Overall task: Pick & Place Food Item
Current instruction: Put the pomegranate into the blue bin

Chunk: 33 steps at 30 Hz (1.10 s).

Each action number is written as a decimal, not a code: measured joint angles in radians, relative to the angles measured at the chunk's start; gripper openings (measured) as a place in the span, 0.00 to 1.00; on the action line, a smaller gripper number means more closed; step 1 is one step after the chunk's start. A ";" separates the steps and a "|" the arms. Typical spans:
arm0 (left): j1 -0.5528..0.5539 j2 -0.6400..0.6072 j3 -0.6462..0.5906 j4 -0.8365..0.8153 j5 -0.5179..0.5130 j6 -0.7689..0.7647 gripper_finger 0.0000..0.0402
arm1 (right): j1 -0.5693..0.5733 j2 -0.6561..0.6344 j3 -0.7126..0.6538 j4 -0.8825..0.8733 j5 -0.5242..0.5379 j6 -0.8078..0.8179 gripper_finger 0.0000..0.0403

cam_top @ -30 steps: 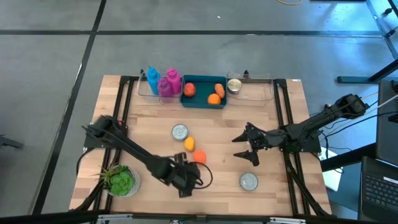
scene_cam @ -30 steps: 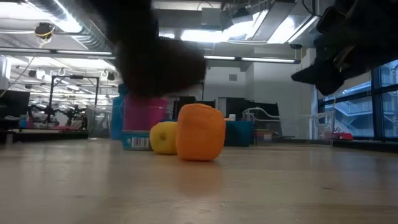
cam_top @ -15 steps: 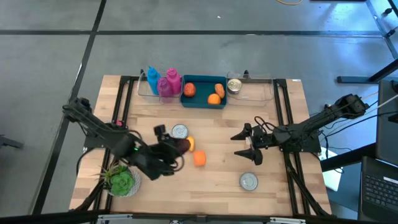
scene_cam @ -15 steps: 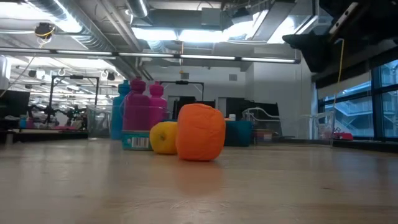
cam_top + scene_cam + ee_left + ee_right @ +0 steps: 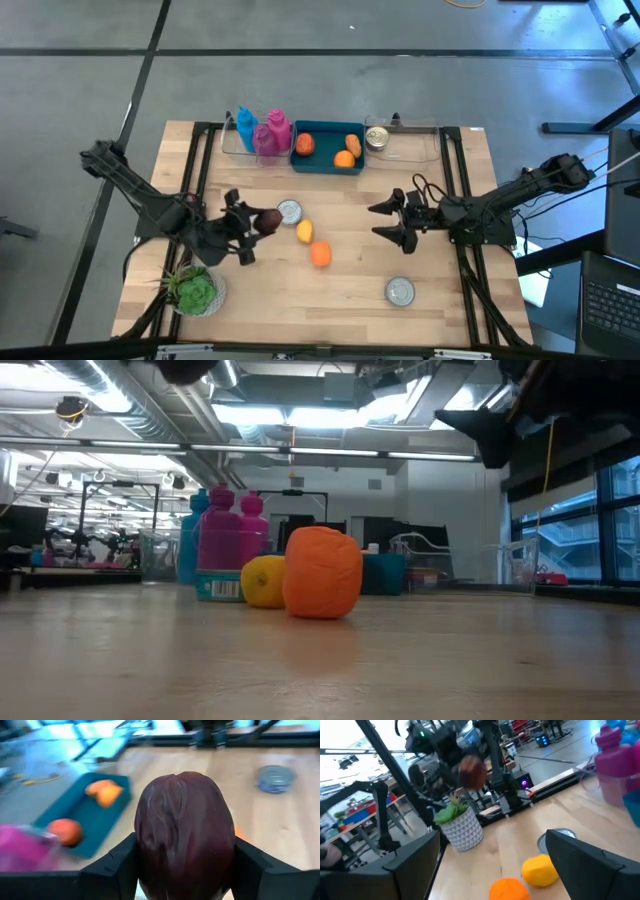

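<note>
The dark red, smooth, rounded food item (image 5: pixel 267 221) sits pinched between the two fingers of my left tool (image 5: pixel 258 223), held up off the wooden bench (image 5: pixel 350 290) on its left half, just left of a round silver tin (image 5: pixel 290 211). From my left wrist, the dark red item (image 5: pixel 184 835) fills the gap between my dark fingers (image 5: pixel 112 870), which press on both its sides.

Right of it on the bench lie a small yellow rounded piece (image 5: pixel 305 232) and, a little nearer and to the right, an orange chunky piece (image 5: pixel 320 254); the two are close but apart. In the low view the orange piece (image 5: pixel 322 573) stands in front, with the yellow piece (image 5: pixel 262 581) behind on its left.

At the far edge sits a teal rectangular tray (image 5: pixel 327 165) holding a red-orange fruit (image 5: pixel 305 144) and two orange pieces (image 5: pixel 348 150). Left of the tray stand a blue plastic bottle (image 5: pixel 245 130) and two magenta plastic bottles (image 5: pixel 272 132); right of it is a clear bin with a tin (image 5: pixel 377 138) in it.

A white pot with a green plant (image 5: pixel 195 291) occupies the near left corner. Another silver tin (image 5: pixel 400 291) lies near the right front.

My right tool (image 5: pixel 395 220) hovers over the right half, its fingers spread wide and holding nothing.
</note>
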<state>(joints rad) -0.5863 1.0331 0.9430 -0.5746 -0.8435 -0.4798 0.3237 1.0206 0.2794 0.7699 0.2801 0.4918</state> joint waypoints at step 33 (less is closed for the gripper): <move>0.460 0.034 -0.189 0.299 0.441 0.454 0.52 | -0.384 0.649 0.639 -0.203 -0.549 0.182 0.90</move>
<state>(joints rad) -0.1261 1.0669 0.7535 -0.2753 -0.4020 -0.0253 -0.0599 1.6696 0.9180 0.5671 -0.2687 0.6740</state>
